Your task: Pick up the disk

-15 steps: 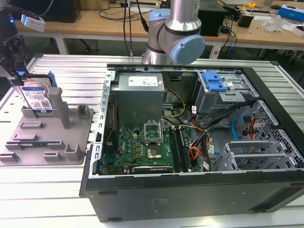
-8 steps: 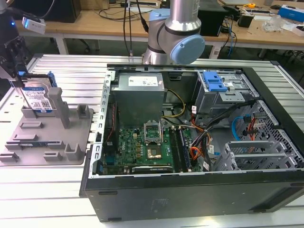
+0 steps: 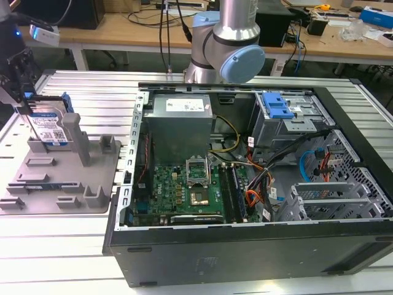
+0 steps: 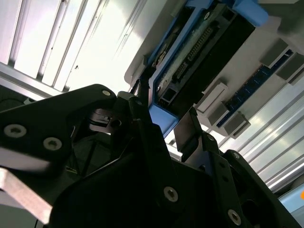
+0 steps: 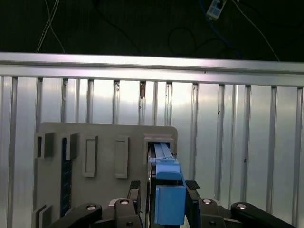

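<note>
Standing on edge, the disk [image 3: 50, 128] sits in a slot of the grey tray [image 3: 61, 184] at the exterior view's left, label side facing the camera, between upright posts. The tray lies flat on the slatted metal bench [image 3: 92, 92]. The gripper [image 3: 21, 92] hangs directly over the disk, at its upper edge, on the side toward the exterior view's left.

First wrist view: disk [image 5: 164, 161] seen edge-on, blue rail uppermost, with the gripper [image 5: 164, 184] astride it. One jaw stands on each flat side. One jaw looks to be against the rail; a thin dark gap shows at the other. Tray [image 5: 102, 137] and bench [image 5: 228, 142] lie beneath.

Second wrist view: the gripper [image 4: 166, 102] brackets a blue rail corner of the disk [image 4: 204, 47], whose connector edge is visible.

Jaw state: straddling the disk; they do not clamp it yet. Disk bottom edge appears seated in the tray.

An open computer case [image 3: 245, 184] lies on the bench just beside the tray, at the exterior view's right, boards and cabling exposed. The arm [image 3: 230, 37] rises behind the case
</note>
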Controlling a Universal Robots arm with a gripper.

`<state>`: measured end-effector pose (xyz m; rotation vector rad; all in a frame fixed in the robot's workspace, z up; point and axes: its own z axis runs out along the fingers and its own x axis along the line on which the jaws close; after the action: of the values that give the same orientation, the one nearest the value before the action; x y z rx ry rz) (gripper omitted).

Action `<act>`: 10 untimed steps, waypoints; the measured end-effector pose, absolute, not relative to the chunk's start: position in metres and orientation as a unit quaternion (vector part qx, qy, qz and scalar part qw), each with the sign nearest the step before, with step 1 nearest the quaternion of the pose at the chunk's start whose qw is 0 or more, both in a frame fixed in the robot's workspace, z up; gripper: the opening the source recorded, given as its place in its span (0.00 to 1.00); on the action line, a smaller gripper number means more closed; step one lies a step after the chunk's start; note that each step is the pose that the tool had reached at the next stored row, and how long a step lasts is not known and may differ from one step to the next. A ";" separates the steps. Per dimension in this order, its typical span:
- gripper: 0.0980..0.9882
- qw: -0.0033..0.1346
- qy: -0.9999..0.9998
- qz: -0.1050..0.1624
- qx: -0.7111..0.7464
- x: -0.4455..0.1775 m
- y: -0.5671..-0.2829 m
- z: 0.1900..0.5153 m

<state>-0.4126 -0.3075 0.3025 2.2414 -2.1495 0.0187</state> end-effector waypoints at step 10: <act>0.43 0.018 -0.692 0.006 0.722 -0.412 -0.308 0.299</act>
<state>-0.4124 -0.3076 0.2994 2.2414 -2.1494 0.0188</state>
